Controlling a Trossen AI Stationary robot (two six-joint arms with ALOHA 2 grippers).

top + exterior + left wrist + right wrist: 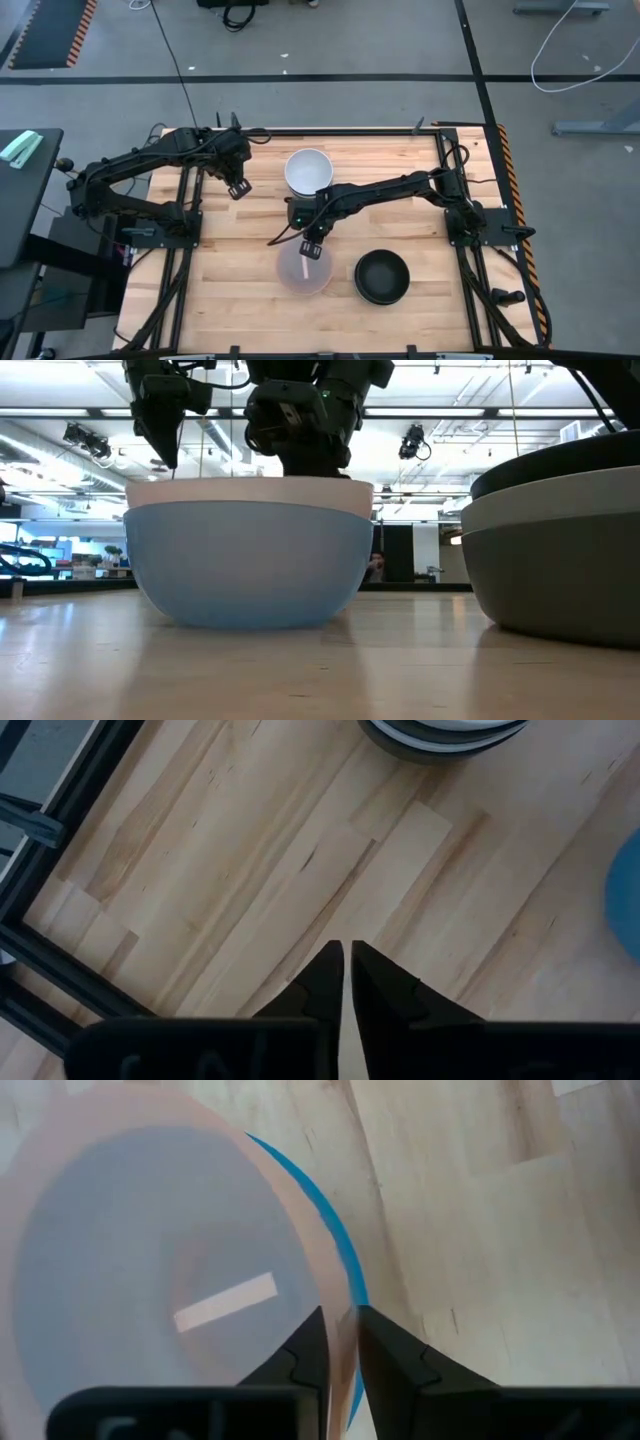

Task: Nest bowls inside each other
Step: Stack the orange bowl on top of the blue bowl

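salmon-pink bowl (150,1280) nested in blue bowl (250,565) | right gripper (340,1342) slightly parted astride pink rim, likely releasing | left gripper (345,978) nearly closed, empty, waiting over table (250,870)

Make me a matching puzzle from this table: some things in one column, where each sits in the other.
1. pink bowl
2. white bowl
3. black bowl
4. left gripper

A. above the bare table
B. beside the pink bowl, on the right arm's side
C. nested in the blue bowl
D. tops a separate stack

Pairs: 1-C, 2-D, 3-B, 4-A
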